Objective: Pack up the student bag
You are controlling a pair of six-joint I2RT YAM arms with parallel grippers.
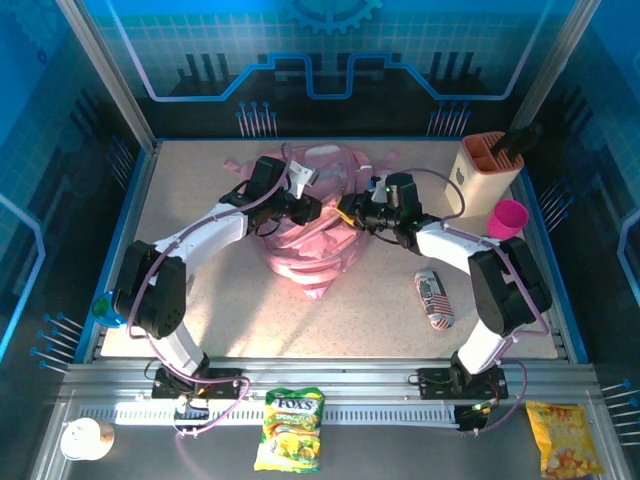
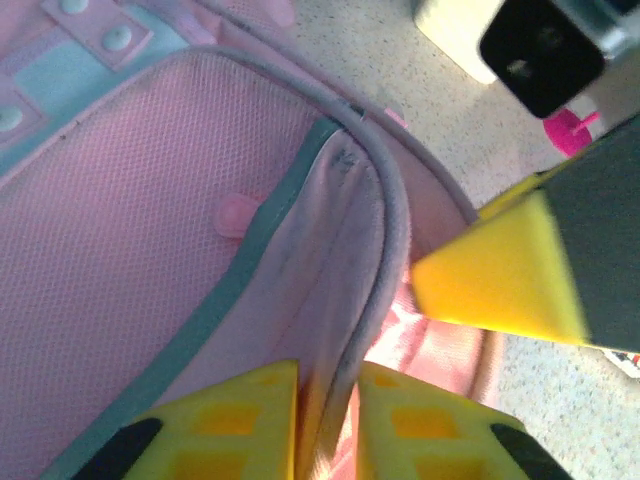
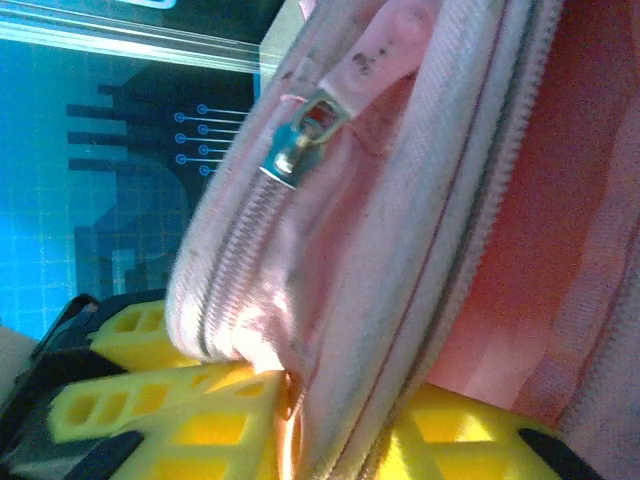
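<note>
Much of the large soft pink fabric student bag (image 1: 312, 255) is hidden. In the top view both arms cross its upper half, and the left jaws and right jaws meet over its middle, so their tips are hard to pick out there. The student bag lies crumpled on the speckled desk (image 1: 230, 310), directly under both sets of jaws, with pink straps (image 1: 238, 165) trailing beyond them toward the far edge.

From the left wrist, the left jaws stand narrow, their yellow fingers (image 2: 235, 425) on either side of the bag's grey-trimmed opening edge (image 2: 385, 200). I cannot tell whether they press on it, and the finger bases are cut off by the frame. Pink mesh lining spreads to the left of these jaws. A blurred yellow finger (image 2: 495, 275) of the right jaws sits just to their right.

From the right wrist, the right jaws are clamped on a fold of the zipped rim, which bulges out between the yellow fingers (image 3: 150, 400). A metal zip pull (image 3: 300, 135) hangs above them, and everything this close is soft and cropped.

Bare desk lies open on the near side of the bag. Right of the right jaws stand a tan pen holder (image 1: 485, 170) and a magenta cup (image 1: 507, 217), with a striped can (image 1: 434, 298) lying nearer, all apart from the bag
</note>
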